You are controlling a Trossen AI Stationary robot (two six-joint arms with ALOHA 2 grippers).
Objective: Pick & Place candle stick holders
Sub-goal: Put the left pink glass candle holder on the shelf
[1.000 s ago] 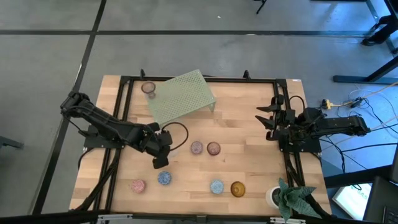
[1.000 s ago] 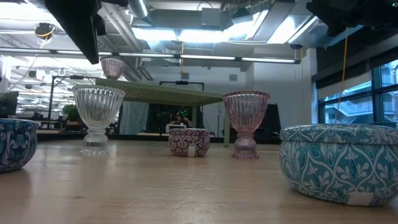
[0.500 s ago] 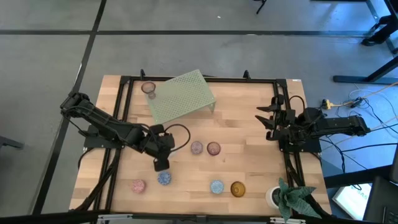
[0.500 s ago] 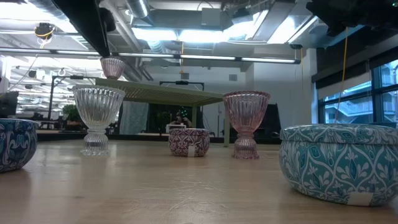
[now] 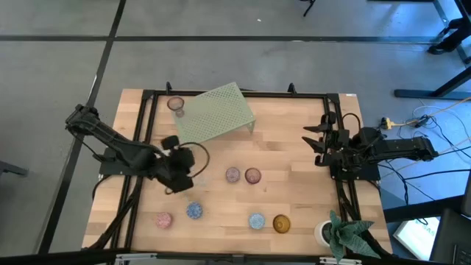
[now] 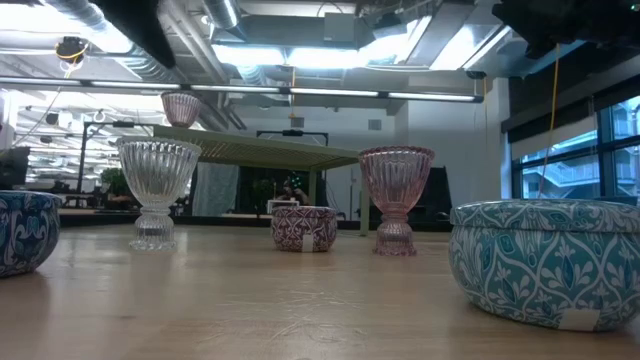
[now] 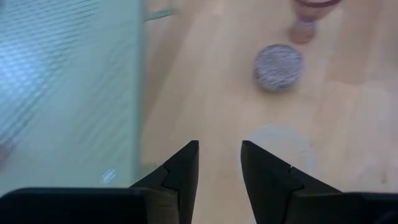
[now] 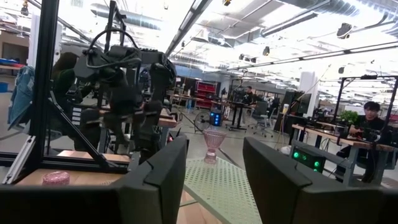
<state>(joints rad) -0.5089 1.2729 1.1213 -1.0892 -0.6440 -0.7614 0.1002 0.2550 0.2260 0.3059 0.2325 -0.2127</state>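
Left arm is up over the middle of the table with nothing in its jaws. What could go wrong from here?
1. The left gripper, open and empty, hovers close to the green rack; a swing could clip its edge.
2. The clear stemmed holder and pink stemmed holder stand tall on narrow bases, so a glancing touch might topple them.

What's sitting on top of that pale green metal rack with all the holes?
The pale green perforated rack has a pink stemmed glass cup on top. Underneath is hidden from above.
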